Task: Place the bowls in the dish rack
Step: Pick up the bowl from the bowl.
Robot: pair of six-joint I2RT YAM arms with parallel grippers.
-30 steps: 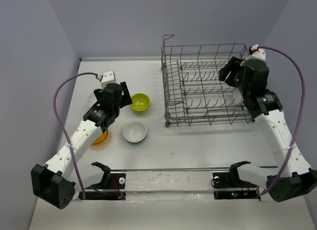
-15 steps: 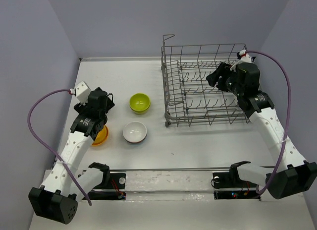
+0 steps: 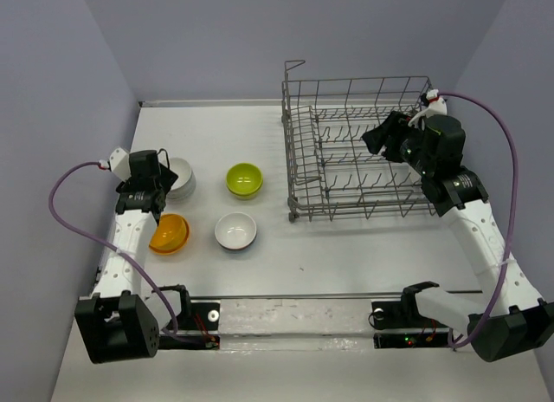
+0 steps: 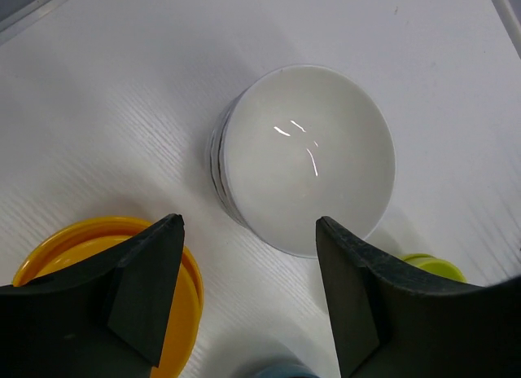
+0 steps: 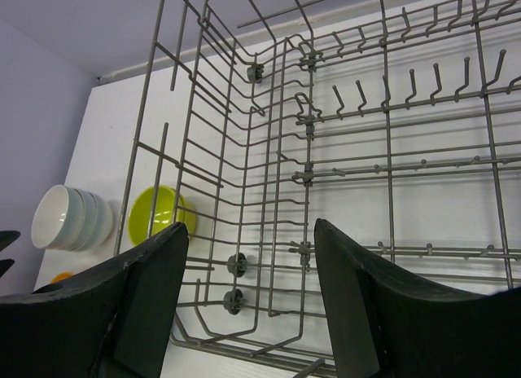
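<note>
Over the last second the left arm has swung away from the middle of the surface toward its left edge. The left claw (image 4: 248, 225) now hangs above the stack of white bowls (image 4: 305, 158), which the arm had been covering. Its jaws are parted with nothing between them, though they have narrowed a little. The stack sits near the left edge, apart from the other bowls. The orange bowl (image 3: 169, 234) lies nearer the front edge, the single white bowl (image 3: 235, 231) beside it toward the middle, and the lime bowl (image 3: 245, 179) between the stack and the dish rack (image 3: 359, 151).

The right claw (image 5: 251, 226) has drifted from the rack's right end toward its middle. It hovers over the tines with its jaws spread and empty. The rack stands at the back right of the surface, and a white bowl shows in part inside it, beneath the right arm.

The loading therefore looks barely begun. The left arm appears to be lining up on the white stack as its next pick, and the grip has yet to be made
</note>
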